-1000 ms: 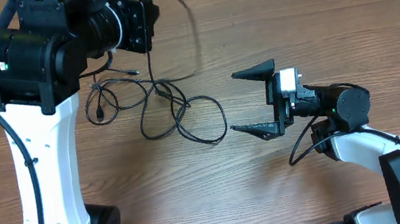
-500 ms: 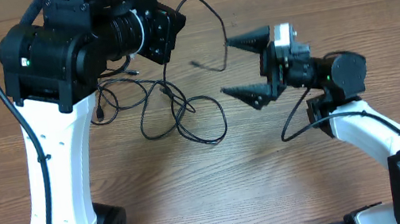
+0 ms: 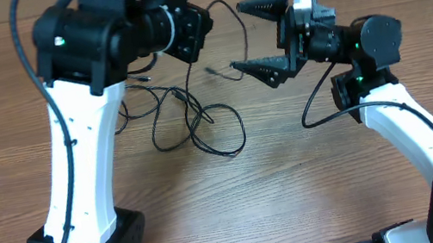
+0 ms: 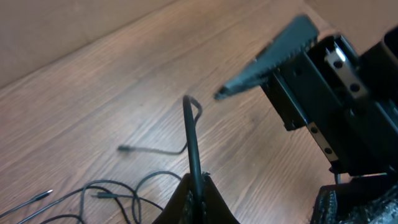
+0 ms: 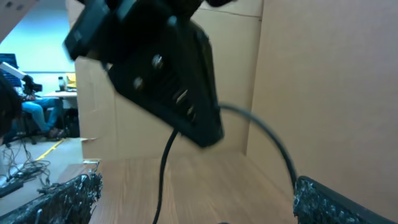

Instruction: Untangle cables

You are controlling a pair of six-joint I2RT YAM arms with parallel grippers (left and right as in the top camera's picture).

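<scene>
My right arm has risen and both arms have closed in since a second ago. My left gripper [image 4: 194, 188] pinches one thin black flexible cable [image 3: 239, 35]; its drooping free end hangs just left of my right gripper [image 3: 265, 37], jaws spread wide toward it. Remaining black cables [image 3: 190, 119] lie looped on the brown wooden table [image 3: 341, 193].

Overhead: even, diffuse light, sharp; faint soft shadows beside the cables [image 3: 187, 100] on the table [image 3: 299, 204]; left wrist: close foreground soft; right wrist: dimmer, motion-blurred, bluish brightness at left edge.
</scene>
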